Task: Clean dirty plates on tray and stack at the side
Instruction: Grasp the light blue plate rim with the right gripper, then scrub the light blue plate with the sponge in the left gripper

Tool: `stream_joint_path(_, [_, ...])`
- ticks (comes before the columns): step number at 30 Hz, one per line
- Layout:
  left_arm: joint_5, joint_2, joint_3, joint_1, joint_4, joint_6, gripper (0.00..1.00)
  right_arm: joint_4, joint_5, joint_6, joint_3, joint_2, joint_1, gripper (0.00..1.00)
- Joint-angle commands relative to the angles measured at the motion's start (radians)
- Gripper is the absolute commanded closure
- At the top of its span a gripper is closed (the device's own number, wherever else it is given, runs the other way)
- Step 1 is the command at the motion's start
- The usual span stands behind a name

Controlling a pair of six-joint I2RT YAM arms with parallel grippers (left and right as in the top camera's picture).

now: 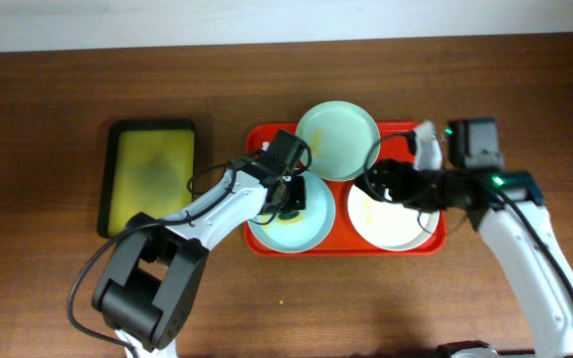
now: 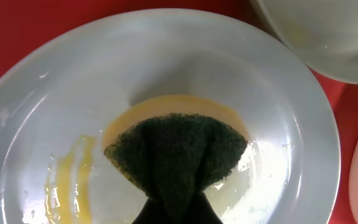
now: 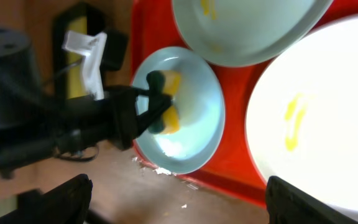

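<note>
Fingers (image 3: 64, 199) of the right gripper (image 3: 179, 182) stand wide apart, empty, above the red tray (image 1: 340, 241); left gripper (image 1: 287, 197) clamps a sponge (image 2: 176, 155) onto the yellow-smeared blue plate (image 1: 306, 231) at the tray's seven o'clock, its fingertips just showing at the bottom edge of its own wrist view; white plate (image 1: 396, 224) at five, green plate (image 1: 336, 127) at twelve; yellowish tray (image 1: 150, 177) off at nine.

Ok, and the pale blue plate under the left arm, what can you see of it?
The pale blue plate is round, shallow and glossy, like plastic or glazed ware. It lies flat in the near-left corner of the red tray. Yellow smears and a wet sheen mark its floor. A dark green sponge with a yellow side, pinched by the left gripper, presses on its middle.
</note>
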Motion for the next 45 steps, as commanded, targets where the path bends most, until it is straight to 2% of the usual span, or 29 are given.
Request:
stream_joint_path(1, [0.004, 0.007, 0.002, 0.0, 0.002, -0.007, 1.0, 0.04, 0.221, 0.089, 0.056, 0.072, 0.094, 0.1])
stream_joint_path(5, [0.005, 0.007, 0.002, 0.0, -0.005, -0.007, 1.0, 0.149, 0.279, 0.1, 0.055, 0.181, 0.183, 0.12])
stream_joint_path(7, [0.004, 0.007, 0.002, 0.0, -0.006, -0.007, 1.0, 0.191, 0.279, 0.1, 0.055, 0.248, 0.213, 0.3])
stream_joint_path(8, [0.004, 0.007, 0.002, 0.0, -0.006, -0.007, 1.0, 0.206, 0.278, 0.089, 0.055, 0.28, 0.223, 0.34])
stream_joint_path(16, [0.005, 0.007, 0.002, 0.0, -0.006, -0.007, 1.0, 0.261, 0.276, -0.002, 0.055, 0.486, 0.24, 0.5])
stream_joint_path(19, [0.005, 0.007, 0.002, 0.0, -0.006, -0.007, 1.0, 0.292, 0.188, -0.055, 0.055, 0.507, 0.239, 0.51])
stream_joint_path(21, [0.005, 0.007, 0.002, 0.0, -0.006, -0.007, 1.0, 0.292, 0.189, -0.055, 0.053, 0.508, 0.239, 0.62])
stream_joint_path(24, [0.005, 0.007, 0.002, 0.0, -0.006, -0.007, 1.0, 0.313, 0.205, -0.054, 0.031, 0.508, 0.239, 0.62])
stream_joint_path(26, [0.005, 0.007, 0.002, 0.0, -0.013, -0.015, 1.0, 0.318, 0.222, -0.054, 0.019, 0.509, 0.238, 0.9])
stream_joint_path(28, [0.01, 0.007, 0.002, -0.005, -0.047, -0.089, 1.0, 0.32, 0.222, -0.054, 0.019, 0.513, 0.238, 0.9])
stream_joint_path(33, [0.005, 0.007, 0.002, -0.064, -0.039, -0.097, 1.0, 0.329, 0.222, -0.053, 0.019, 0.581, 0.239, 0.81])
stream_joint_path(35, [0.003, 0.007, 0.002, -0.073, -0.039, -0.097, 1.0, 0.327, 0.222, -0.053, 0.019, 0.581, 0.239, 0.82])
stream_joint_path(37, [-0.019, 0.007, 0.002, -0.072, -0.037, -0.13, 1.0, 0.323, 0.222, -0.053, 0.019, 0.581, 0.239, 0.89])
stream_joint_path(45, [-0.031, 0.11, 0.001, -0.047, 0.021, -0.193, 1.0, 0.324, 0.222, -0.053, 0.02, 0.581, 0.238, 0.89])
